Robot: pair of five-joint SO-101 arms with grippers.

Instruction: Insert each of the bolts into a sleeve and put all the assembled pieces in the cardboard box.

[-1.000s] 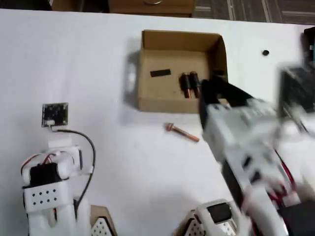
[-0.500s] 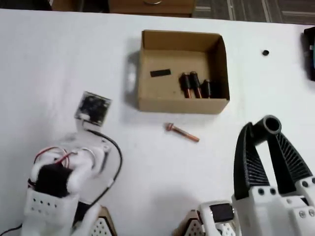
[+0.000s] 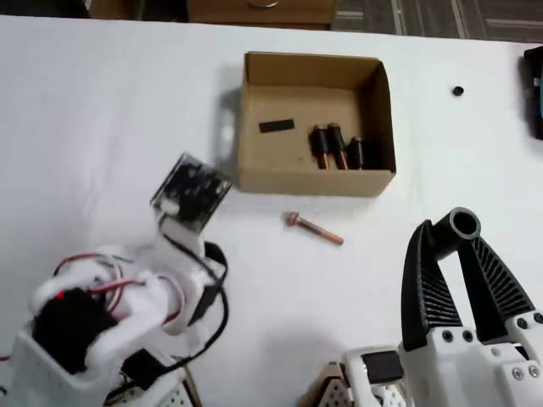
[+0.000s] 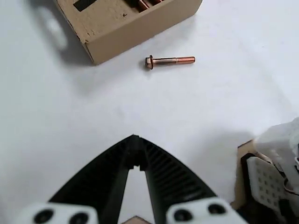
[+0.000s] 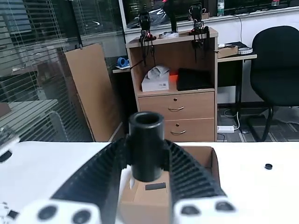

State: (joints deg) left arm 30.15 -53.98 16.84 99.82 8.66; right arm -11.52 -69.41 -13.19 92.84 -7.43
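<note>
The white table [image 3: 102,102] carries an open cardboard box [image 3: 316,182] in the upper middle of the frame. A copper bolt [image 3: 314,228] lies flat just below the box, not touching it. A small black piece [image 3: 458,90] sits at upper right, and a dark object [image 3: 535,93] lies at the right edge.

Leaning in from the near-left edge of the worktop [image 3: 102,102] with the left arm [image 3: 110,314], wrist angled toward the middle, left claw [image 4: 135,140] pinched together, ribbed black fingers [image 4: 98,179] meeting at the tips above the white surface. Over at the near-right edge with the right arm [image 3: 462,373], right claw [image 3: 458,237] raised and looking out level across the room, both fingers [image 5: 100,170] clamped tight on either side of an upright black sleeve [image 5: 146,140].
</note>
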